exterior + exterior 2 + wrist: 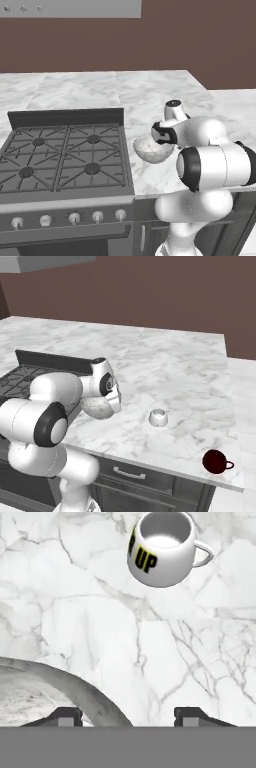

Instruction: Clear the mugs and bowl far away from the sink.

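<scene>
bowl (pixel 151 148) speckled grey-white, deep, glossy, upright on marble worktop (pixel 175 376) just right of stove (pixel 65 155). fingers (pixel 65 716) spread wide, straddling bowl rim in hand view, one tip inside the rim, the other outside; gripping nothing, contact with rim unclear. pale mug (pixel 162 547) with black "up" lettering upright on worktop, near bowl, beyond gripper (pixel 127 717). dark red mug (pixel 216 461) near worktop edge, well apart.

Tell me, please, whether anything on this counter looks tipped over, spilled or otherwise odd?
Nothing stands out. The bowl sits upright on the marble counter beside the stove, the white mug stands upright with its mouth up, and the dark red mug sits near the counter's front edge. No spill shows.
</scene>
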Tool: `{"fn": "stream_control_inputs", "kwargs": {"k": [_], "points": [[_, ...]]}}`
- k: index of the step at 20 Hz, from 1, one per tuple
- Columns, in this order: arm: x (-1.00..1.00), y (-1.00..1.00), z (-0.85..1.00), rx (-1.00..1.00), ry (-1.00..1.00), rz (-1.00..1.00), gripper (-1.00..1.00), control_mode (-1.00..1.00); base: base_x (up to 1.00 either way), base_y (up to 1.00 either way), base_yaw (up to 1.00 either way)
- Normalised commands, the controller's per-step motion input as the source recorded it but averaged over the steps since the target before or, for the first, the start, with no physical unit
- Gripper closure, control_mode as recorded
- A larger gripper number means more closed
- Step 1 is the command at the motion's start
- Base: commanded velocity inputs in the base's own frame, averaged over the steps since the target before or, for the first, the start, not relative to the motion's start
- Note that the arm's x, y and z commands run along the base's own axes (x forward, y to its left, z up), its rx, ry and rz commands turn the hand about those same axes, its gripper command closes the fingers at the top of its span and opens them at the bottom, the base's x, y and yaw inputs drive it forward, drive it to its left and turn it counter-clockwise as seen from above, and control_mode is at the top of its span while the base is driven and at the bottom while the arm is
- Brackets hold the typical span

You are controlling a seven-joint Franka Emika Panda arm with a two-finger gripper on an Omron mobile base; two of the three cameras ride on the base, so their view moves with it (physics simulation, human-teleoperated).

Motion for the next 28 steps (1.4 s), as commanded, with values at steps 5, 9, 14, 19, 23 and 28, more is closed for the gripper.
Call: {"fn": "stream_control_inputs", "kwargs": {"k": [5, 9, 14, 19, 23, 28], "points": [[-0.13, 0.0, 0.0, 0.0, -0.09, 0.0, -1.0, -1.0, 0.0, 0.0, 0.0], [-0.26, -0.01, 0.2, 0.01, -0.21, 0.0, -1.0, -1.0, 0.0, 0.0, 0.0], [-0.14, -0.11, 0.32, 0.05, -0.17, 0.0, -1.0, -1.0, 0.0, 0.0, 0.0], [-0.21, -0.08, 0.66, 0.08, -0.18, 0.0, -1.0, -1.0, 0.0, 0.0, 0.0], [-0.5, -0.24, 1.0, 0.18, -0.04, 0.0, -1.0, -1.0, 0.0, 0.0, 0.0], [-0.73, -0.04, 1.0, 0.11, 0.0, 0.0, -1.0, -1.0, 0.0, 0.0, 0.0]]}}
